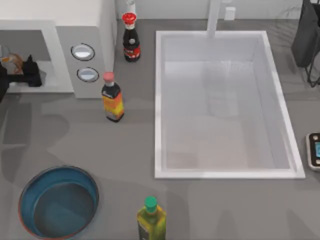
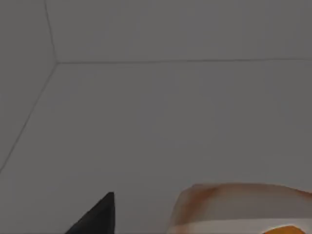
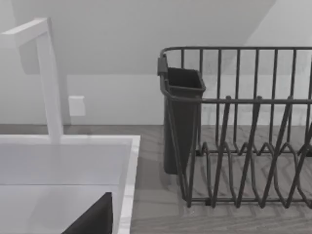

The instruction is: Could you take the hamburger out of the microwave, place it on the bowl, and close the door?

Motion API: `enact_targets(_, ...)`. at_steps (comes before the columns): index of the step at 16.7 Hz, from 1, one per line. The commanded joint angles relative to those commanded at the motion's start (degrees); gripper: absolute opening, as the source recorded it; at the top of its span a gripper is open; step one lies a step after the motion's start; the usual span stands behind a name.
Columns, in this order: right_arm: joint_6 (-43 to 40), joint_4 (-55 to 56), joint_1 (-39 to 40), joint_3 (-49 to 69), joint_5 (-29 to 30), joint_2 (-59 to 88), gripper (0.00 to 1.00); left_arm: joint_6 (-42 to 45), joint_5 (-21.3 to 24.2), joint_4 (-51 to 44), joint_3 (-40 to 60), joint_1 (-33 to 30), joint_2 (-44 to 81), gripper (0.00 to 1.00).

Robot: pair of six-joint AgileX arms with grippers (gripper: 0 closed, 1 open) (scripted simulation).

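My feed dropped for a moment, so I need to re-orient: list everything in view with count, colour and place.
microwave: 1, grey-white, two silver knobs, top left
hamburger: 1, cream with orange-brown edges, inside microwave
bowl: 1, teal, reddish rim, bottom left
bottles: 3; red-capped dark one beside microwave, pink-capped orange one in front of the knobs, green-capped one at bottom edge
sink: 1, white, centre right
faucet: 1, white, behind sink
rack: 1, dark wire, right of sink
scale: 1, dark, right edge
left gripper: black, in microwave at hamburger
right gripper: black, near sink

Microwave (image 1: 60,45) far left, hamburger (image 1: 12,62) inside it, bowl (image 1: 59,202) near left, sink (image 1: 225,105) centre right, three bottles (image 1: 112,97) between, dish rack (image 3: 243,126) far right.
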Motion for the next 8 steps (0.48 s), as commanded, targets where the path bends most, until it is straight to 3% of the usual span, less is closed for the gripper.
enact_targets(4, 0.0, 0.0, 0.0, 0.0, 0.0, 0.0, 1.0, -0.11, -0.32, -3.86, 6.42, -0.36, 4.88, 1.0)
enact_targets(8, 0.0, 0.0, 0.0, 0.0, 0.0, 0.0, 1.0, -0.37, -1.05, -12.12, 21.98, -1.16, 13.55, 1.0)
